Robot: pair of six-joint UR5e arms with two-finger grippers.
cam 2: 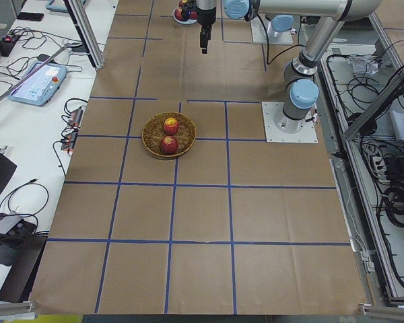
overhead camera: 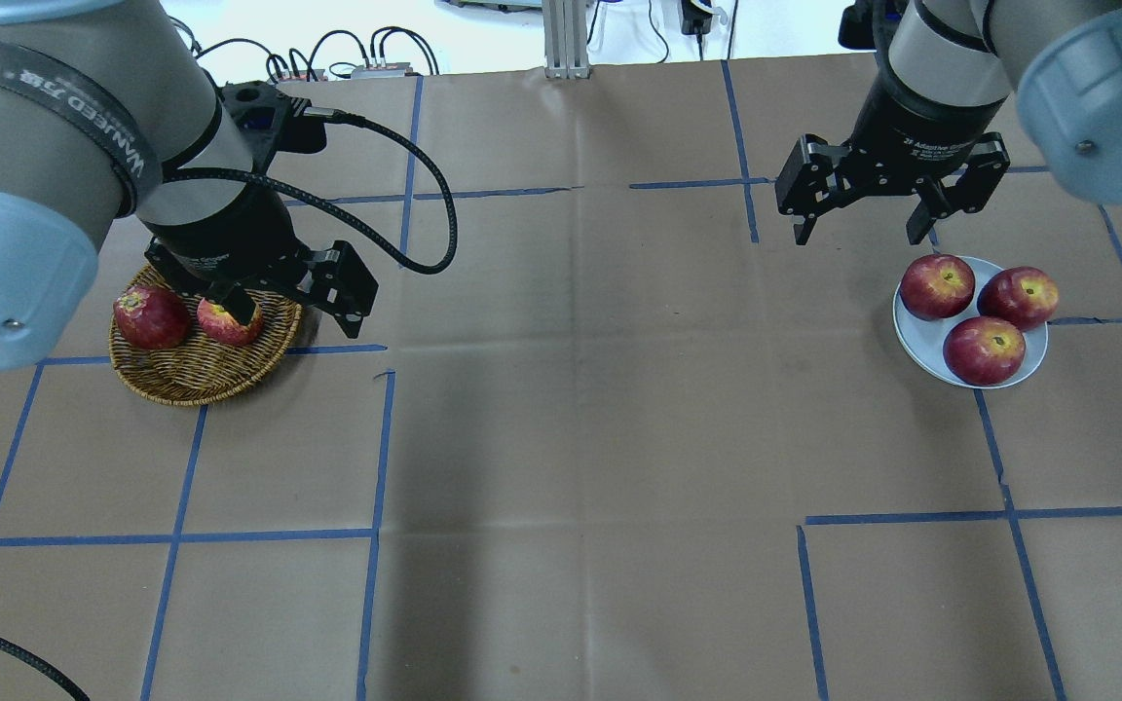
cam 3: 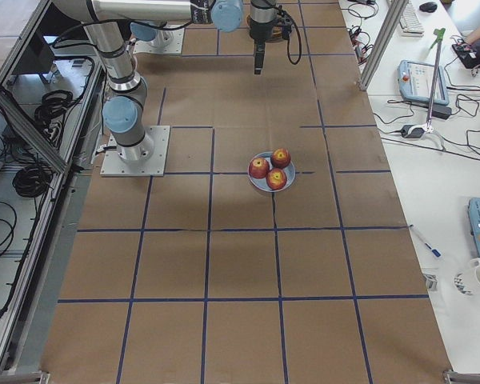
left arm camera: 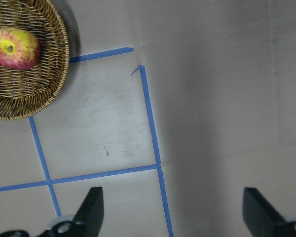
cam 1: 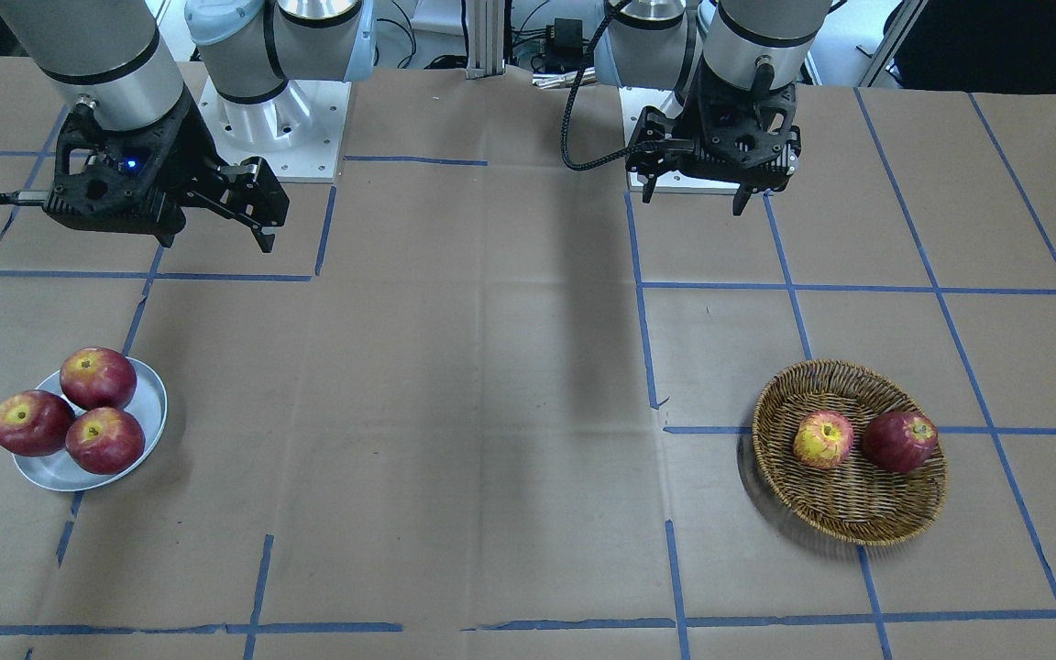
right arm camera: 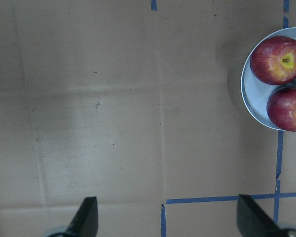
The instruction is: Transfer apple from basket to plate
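apple (cam 1: 823, 439) in basket (cam 1: 849, 502), red apples (cam 1: 98, 377) on plate (cam 1: 49, 471)

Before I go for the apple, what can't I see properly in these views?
Overhead: left arm covers part of the apple and the basket's far rim.
Left wrist: basket cut off by the left edge.
Right wrist: plate cut off by the right edge.

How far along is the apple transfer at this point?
Done: three dark red apples sit on the plate. In hand: nothing; left gripper and right gripper are open, empty, above the table. Left: the yellow-streaked apple lies in the basket beside a darker apple, so grasp, carry and placement all remain.
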